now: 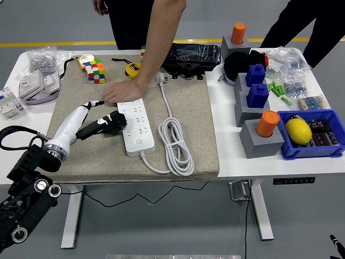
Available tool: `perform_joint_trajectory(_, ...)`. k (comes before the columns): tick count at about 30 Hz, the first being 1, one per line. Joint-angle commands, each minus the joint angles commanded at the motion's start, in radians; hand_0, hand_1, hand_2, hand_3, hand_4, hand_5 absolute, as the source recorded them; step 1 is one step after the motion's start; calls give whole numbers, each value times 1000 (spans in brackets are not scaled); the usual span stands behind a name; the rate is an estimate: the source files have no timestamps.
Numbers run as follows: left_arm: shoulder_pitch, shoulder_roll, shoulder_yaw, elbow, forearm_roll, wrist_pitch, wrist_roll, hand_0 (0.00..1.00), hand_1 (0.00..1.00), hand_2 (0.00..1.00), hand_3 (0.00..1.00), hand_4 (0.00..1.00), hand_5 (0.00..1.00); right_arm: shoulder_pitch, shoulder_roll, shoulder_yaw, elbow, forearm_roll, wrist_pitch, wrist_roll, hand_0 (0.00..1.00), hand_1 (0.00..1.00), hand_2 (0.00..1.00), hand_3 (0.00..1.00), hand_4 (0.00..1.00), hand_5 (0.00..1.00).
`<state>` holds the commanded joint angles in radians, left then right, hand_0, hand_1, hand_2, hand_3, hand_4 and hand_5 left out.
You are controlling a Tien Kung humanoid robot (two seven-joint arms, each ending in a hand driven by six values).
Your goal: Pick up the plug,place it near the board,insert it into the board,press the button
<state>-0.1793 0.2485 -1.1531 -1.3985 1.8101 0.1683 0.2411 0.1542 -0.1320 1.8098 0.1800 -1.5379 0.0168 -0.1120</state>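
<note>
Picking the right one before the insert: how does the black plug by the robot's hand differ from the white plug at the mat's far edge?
The black plug is a bulky block beside the power strip, at the left hand. The white plug is smaller and flat, joined to the strip's coiled white cable. Both lie unplugged on the mat.

No readable text, labels, brands or numbers anywhere. The power strip (136, 125), the tape measure (132, 70) and the small white devices (36, 83) at the bench's left edge may carry print, but it is too small to make out.
</note>
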Motion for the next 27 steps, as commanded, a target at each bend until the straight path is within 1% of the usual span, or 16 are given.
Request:
perform_joint_trajectory(7,35,-11,-16,-23,36,20,39,998,985,963,905,998,998,-1,3,-2,0,4,0,1,805,752,729,788,998,981)
perform_joint_trajectory(9,51,-14,-24,-39,53,24,59,998,985,963,905,998,998,-1,3,-3,0,4,1,2,805,752,729,788,998,981)
perform_joint_trajectory(10,57,-14,-26,-46,62,24,70,954,939,930,889,998,998,-2,4,-1,0,2,1,2,805,753,729,788,998,981)
perform_joint_trajectory(13,86,-11,-22,-90,84,36,100,954,939,930,889,998,998,-4,4,3,0,1,0,1,805,753,729,788,998,981)
perform_joint_trajectory(15,98,-10,-15,-108,91,43,113,954,939,930,889,998,998,-4,3,3,0,1,-1,1,805,753,729,788,998,981)
perform_joint_trajectory(16,104,-10,-9,-116,90,49,116,929,922,912,881,998,998,-4,4,3,0,2,-1,1,805,751,729,788,998,981)
perform_joint_trajectory(17,107,-10,-4,-119,87,54,114,929,922,912,881,998,998,-5,4,2,0,3,-1,1,805,751,729,788,998,981)
perform_joint_trajectory(20,105,-15,5,-110,62,67,80,929,922,912,881,998,998,-5,5,2,0,2,0,0,805,751,729,788,998,981)
perform_joint_trajectory(24,102,-16,20,-104,-19,50,21,918,912,894,880,998,998,-1,5,-5,0,9,0,2,805,752,730,788,998,979)
perform_joint_trajectory(27,99,-14,33,-102,-51,41,2,918,912,894,880,998,998,0,5,-5,0,8,0,3,805,752,730,788,998,979)
